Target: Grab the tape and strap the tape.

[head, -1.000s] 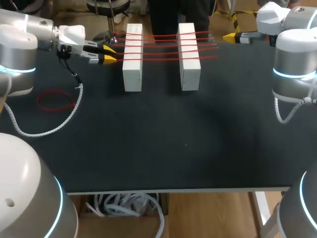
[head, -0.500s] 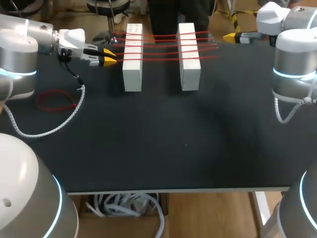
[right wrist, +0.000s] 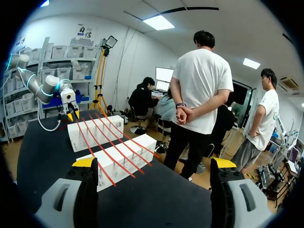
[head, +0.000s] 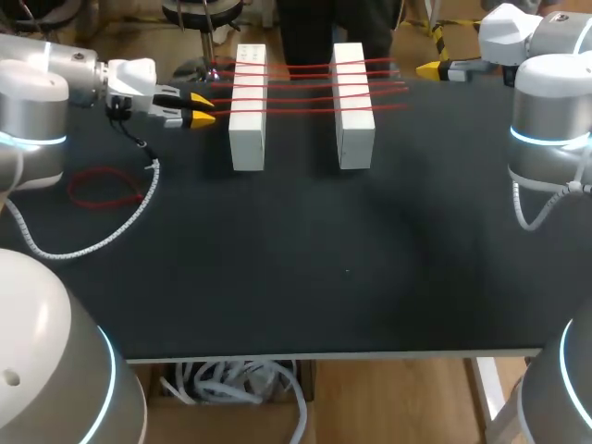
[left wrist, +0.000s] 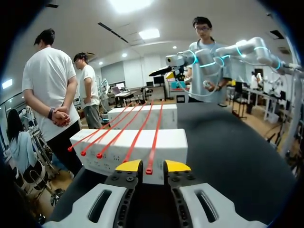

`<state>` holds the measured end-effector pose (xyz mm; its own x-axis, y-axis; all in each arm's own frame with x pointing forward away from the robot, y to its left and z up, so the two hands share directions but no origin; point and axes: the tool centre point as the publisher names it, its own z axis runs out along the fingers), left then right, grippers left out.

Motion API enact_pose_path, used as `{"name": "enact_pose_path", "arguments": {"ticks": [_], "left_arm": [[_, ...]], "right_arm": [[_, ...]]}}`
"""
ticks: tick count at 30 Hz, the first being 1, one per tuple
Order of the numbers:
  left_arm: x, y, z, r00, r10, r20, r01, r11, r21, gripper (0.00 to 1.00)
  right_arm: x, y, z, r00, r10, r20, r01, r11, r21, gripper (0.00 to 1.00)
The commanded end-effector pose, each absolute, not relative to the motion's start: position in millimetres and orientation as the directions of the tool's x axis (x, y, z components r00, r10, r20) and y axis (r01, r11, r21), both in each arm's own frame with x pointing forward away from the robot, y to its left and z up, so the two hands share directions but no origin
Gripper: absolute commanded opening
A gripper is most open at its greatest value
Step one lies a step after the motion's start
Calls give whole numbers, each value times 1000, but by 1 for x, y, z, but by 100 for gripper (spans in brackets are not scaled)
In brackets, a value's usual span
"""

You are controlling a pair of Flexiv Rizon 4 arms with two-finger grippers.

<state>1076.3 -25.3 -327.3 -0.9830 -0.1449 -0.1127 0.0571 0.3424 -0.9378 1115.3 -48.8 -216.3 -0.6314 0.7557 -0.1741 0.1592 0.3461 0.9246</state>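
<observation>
We see two white boxes lying side by side at the far end of the black table (head: pixel 351 268): L box (head: pixel 248 134) and R box (head: pixel 354 134). The red straps (head: pixel 301 88) run across both, w/ ends sticking out past each box's outer side.

Head view: the left gripper (head: pixel 203 108) sits just beside the L box at the strap ends, yellow tips apart. From here we can't tell if anything is betw. them. A red loop (head: pixel 102 188) lies flat on the table near the left arm, well apart from the boxes, and a white coiled cable (head: pixel 92 242) curves round it. Neither wrist view shows these clearly.

Left wrist view settles the grip. We count five straps (left wrist: pixel 137 128) over the L box (left wrist: pixel 166 142) and R box (left wrist: pixel 168 116) beyond it. The end of one strap hangs in the narrow gap of the left gripper (left wrist: pixel 152 167), not pinched from both sides, so the gripper is released and holds nothing.

Right gripper (head: pixel 428 67): the head view gives just one yellow tip, near the table's far edge, beyond the R box and clear of the straps. Right wrist view shows the rest: the right gripper (right wrist: pixel 154 164) is spread wide w/ nothing betw. its fingers. The R box (right wrist: pixel 128 154) is ahead, then the L box (right wrist: pixel 95 130), straps (right wrist: pixel 107 142) across both, and the left gripper (right wrist: pixel 72 115) past them.
</observation>
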Motion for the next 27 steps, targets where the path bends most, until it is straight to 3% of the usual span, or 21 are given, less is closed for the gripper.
{"name": "enact_pose_path", "arguments": {"ticks": [1, 20, 27], "left_arm": [[1077, -24, -330, -983, -143, -114, 60, 337, -940, 22], [1080, -25, -334, -985, -130, -113, 65, 327, -943, 22], [1081, -25, -334, -986, -127, -113, 66, 325, -943, 13]], "right_arm": [[1115, -50, -216, -633, 755, -173, 158, 345, 925, 100], [1115, -50, -216, -633, 755, -173, 158, 345, 925, 100], [1115, -50, -216, -633, 755, -173, 158, 345, 925, 100]]}}
